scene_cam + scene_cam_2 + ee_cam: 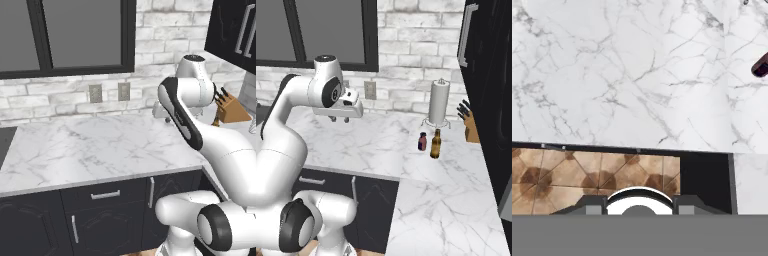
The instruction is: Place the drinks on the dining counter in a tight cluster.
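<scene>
Two drinks stand side by side on the L-shaped marble worktop [381, 145]: a short dark maroon one [422, 141] and a taller brown glass bottle [436, 144] just right of it. The hand view catches the maroon one [760, 67] at its right edge. My gripper [339, 119] hangs above the worktop, well left of the drinks and apart from them. It points down, fingers apart, with nothing between them [639, 202]. The dining counter is out of view.
A paper-towel roll [439, 102] stands behind the drinks and a knife block [471, 125] in the corner. Tall dark cabinets [491, 75] close off the right side. Below the worktop edge are dark cabinet fronts [105, 215] and tiled floor [587, 175].
</scene>
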Controlling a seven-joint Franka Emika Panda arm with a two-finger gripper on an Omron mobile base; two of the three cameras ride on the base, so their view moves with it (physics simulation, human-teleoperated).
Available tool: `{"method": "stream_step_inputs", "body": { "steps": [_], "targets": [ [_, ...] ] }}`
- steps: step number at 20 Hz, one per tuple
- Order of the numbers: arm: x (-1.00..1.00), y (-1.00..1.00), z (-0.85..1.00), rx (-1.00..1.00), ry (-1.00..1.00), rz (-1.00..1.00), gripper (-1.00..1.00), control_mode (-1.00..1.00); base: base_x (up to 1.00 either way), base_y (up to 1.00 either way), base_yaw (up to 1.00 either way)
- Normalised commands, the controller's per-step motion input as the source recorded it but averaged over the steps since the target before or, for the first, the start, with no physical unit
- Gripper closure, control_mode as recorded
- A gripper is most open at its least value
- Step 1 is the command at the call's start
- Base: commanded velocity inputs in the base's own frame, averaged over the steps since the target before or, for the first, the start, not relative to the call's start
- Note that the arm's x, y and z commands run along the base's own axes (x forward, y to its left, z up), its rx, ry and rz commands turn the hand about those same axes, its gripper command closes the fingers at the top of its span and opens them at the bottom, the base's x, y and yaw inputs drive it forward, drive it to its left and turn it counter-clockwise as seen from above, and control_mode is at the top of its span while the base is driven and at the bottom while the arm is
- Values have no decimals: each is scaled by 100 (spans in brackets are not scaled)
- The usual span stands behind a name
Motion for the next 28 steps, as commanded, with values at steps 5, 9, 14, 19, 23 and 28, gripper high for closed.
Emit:
{"method": "stream_step_inputs", "body": {
  "steps": [5, 9, 14, 19, 23, 28],
  "targets": [
    [0, 0, 7, 5, 0, 0, -100, -100, 0, 0, 0],
    [0, 0, 7, 4, 0, 0, -100, -100, 0, 0, 0],
    [0, 0, 7, 5, 0, 0, -100, -100, 0, 0, 0],
    [0, 0, 2, 4, 0, -1, -100, -100, 0, 0, 0],
    [11, -17, 3, 0, 0, -13, -100, -100, 0, 0, 0],
    [57, -43, 17, 0, 3, -13, -100, -100, 0, 0, 0]
  ]
}}
